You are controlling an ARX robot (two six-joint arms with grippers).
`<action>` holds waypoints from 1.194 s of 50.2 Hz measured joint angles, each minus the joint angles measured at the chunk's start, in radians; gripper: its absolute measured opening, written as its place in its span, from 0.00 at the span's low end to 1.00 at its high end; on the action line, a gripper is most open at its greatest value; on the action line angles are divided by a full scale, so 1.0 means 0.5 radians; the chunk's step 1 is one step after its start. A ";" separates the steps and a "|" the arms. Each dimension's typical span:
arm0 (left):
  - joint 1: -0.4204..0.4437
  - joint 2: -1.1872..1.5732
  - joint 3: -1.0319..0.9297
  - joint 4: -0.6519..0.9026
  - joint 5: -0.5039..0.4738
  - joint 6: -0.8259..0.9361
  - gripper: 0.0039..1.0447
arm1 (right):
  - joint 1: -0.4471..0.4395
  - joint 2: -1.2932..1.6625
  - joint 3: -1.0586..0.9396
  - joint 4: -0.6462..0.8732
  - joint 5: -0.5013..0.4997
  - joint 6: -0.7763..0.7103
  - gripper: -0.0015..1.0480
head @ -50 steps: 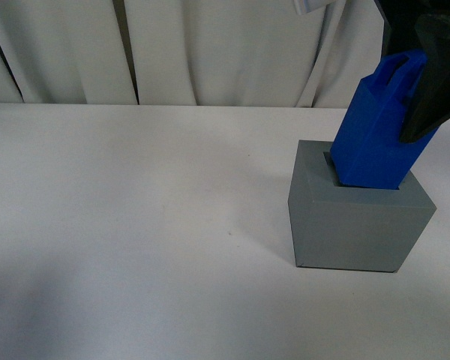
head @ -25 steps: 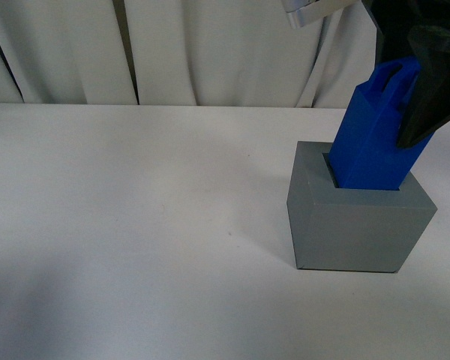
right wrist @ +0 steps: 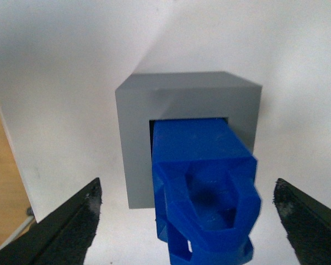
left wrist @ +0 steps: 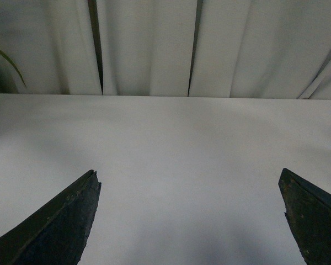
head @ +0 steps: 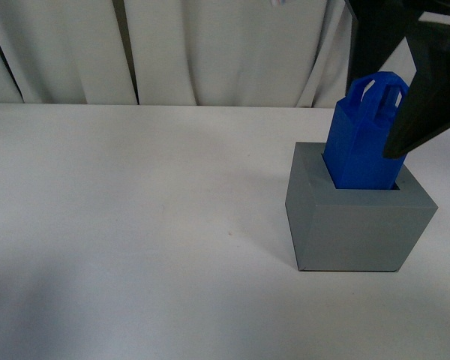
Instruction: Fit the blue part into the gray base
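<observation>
The blue part (head: 362, 139) stands with its lower end in the square recess of the gray base (head: 356, 221) at the table's right, leaning slightly. Its arched handle points up. The right wrist view shows the blue part (right wrist: 204, 182) sticking out of the gray base (right wrist: 138, 118). My right gripper (right wrist: 187, 190) is open, its fingers (right wrist: 71, 221) wide apart on either side of the blue part, touching nothing; one dark finger (head: 424, 97) crosses in front of the part in the front view. My left gripper (left wrist: 190, 179) is open and empty over bare table.
A white table (head: 135, 210) stretches left of the base, with white curtains (head: 210, 45) behind. In the right wrist view the table edge (right wrist: 11, 165) and a wooden floor show beside the base.
The right gripper has let go of the blue part and opened. The part has sunk deeper into the recess and stands more upright. The base shifted slightly.
</observation>
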 joint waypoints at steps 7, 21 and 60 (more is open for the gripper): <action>0.000 0.000 0.000 0.000 0.000 0.000 0.94 | -0.057 -0.068 0.009 0.099 -0.215 0.071 0.93; 0.000 0.000 0.000 0.000 0.000 0.000 0.94 | -0.376 -0.571 -0.504 0.570 -0.606 0.166 0.93; 0.000 0.000 0.000 0.000 0.001 0.000 0.94 | -0.935 -1.661 -2.380 3.184 -0.188 1.732 0.68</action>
